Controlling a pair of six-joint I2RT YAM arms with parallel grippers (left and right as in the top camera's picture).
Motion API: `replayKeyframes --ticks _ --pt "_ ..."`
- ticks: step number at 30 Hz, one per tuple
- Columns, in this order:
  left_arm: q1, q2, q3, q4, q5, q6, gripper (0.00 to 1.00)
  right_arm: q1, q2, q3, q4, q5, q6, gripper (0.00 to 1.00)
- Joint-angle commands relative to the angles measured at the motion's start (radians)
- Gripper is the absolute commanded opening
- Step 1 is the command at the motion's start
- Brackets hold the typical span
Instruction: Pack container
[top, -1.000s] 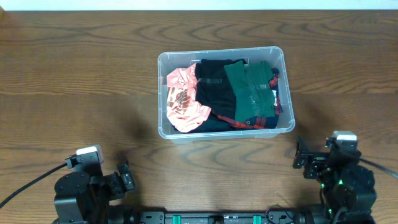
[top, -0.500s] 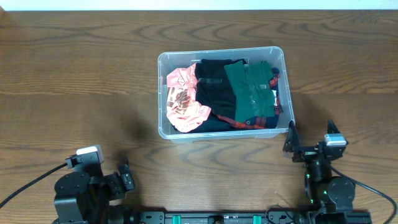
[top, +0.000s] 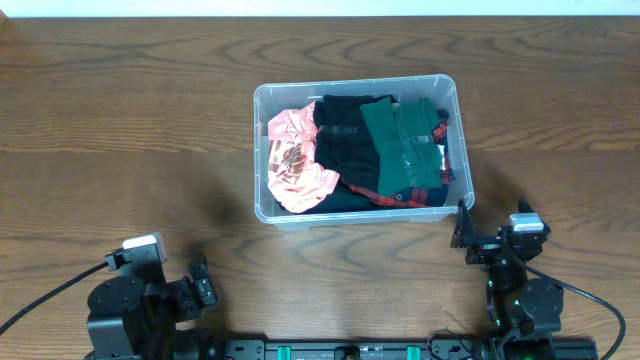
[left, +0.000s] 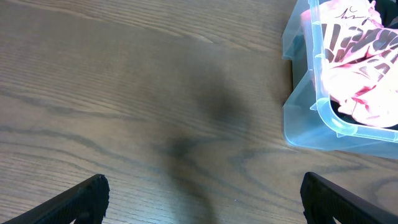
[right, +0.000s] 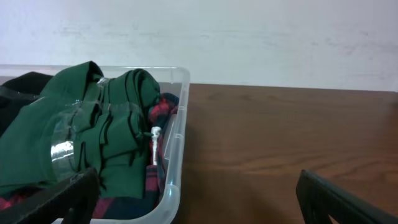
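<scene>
The container (top: 355, 84) is a clear plastic bin in the middle of the table. It holds a pink garment (top: 295, 160), a black garment (top: 345, 150), a green garment (top: 400, 150) and some red plaid cloth. My left gripper (top: 200, 283) is open and empty near the front edge, far left of the bin. In the left wrist view the gripper (left: 202, 205) is over bare wood, with the bin's corner (left: 298, 118) at the right. My right gripper (top: 490, 218) is open and empty just off the bin's front right corner. In the right wrist view the gripper (right: 199, 202) faces the rim (right: 177, 143) and the green garment (right: 81, 137).
The wooden table (top: 120, 130) stretches to both sides of the bin. A pale wall (right: 249, 37) stands behind the table's far edge. The arm bases sit along the front edge.
My right arm has turned and moved left toward the bin's front right corner. The left arm and the bin's contents have not moved.
</scene>
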Motion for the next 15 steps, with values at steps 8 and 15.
replayKeyframes --ticks 8,15 --pt "0.003 -0.002 -0.001 -0.002 -0.001 0.002 0.98 0.023 -0.005 -0.002 -0.004 -0.004 -0.019 0.99" --pt "0.003 -0.002 -0.001 -0.002 -0.001 0.002 0.98 0.023 -0.006 -0.002 -0.004 -0.004 -0.019 0.99"
